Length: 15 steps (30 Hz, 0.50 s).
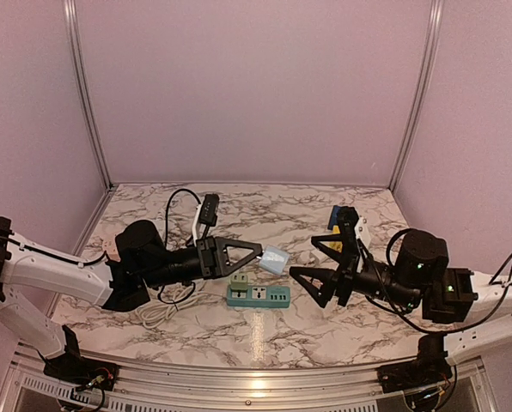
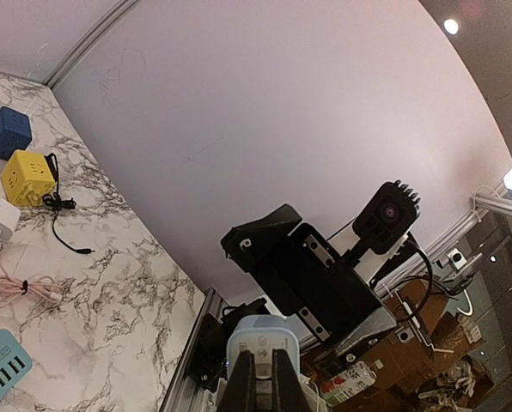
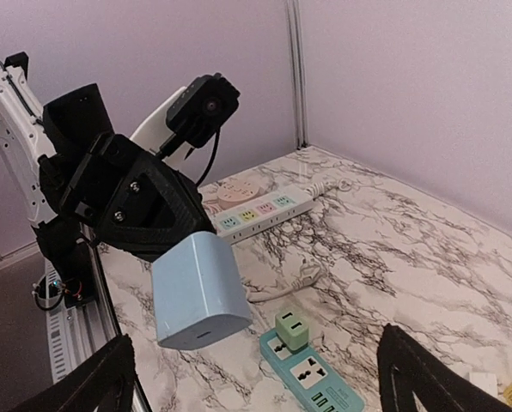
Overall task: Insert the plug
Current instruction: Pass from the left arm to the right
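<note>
Aloft: pale blue boxy plug (image 3: 196, 287), rounded corners, pinched by left tool (image 1: 264, 254).

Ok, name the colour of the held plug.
The plug is pale blue; clearest in right wrist view.

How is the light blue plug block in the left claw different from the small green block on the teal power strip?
The light blue plug block looks larger than the small green block. The blue one hangs tilted in the air, pinched in the shut left claw; the green one sits upright on one end of the teal power strip. Pale blue against pale green. Both are boxy with rounded corners.
</note>
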Available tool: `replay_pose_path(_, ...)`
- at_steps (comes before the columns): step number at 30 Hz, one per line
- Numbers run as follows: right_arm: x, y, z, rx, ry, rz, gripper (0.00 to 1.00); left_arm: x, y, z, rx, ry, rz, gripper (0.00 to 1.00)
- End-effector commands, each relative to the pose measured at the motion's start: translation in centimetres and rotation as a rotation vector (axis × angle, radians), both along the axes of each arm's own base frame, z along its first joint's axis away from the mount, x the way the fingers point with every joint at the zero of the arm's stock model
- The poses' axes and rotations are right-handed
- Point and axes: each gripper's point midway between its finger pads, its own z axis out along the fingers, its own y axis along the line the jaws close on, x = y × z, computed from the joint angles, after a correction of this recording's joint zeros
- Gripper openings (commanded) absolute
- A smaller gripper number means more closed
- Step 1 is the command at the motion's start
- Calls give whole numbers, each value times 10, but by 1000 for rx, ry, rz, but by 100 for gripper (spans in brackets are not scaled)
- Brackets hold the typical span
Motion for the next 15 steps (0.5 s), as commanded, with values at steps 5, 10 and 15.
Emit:
replay_pose_path(5,-14,13,41,335,256,117,90,-17,19,50,-158,-231,-7,0)
replay_pose_path(10,-20,17,53,453,316,194,84,-24,23,56,-197,-258,-20,0)
replay_pose_path(15,-23,36,45,422,348,252,76,-28,27,58,-218,-273,-25,0)
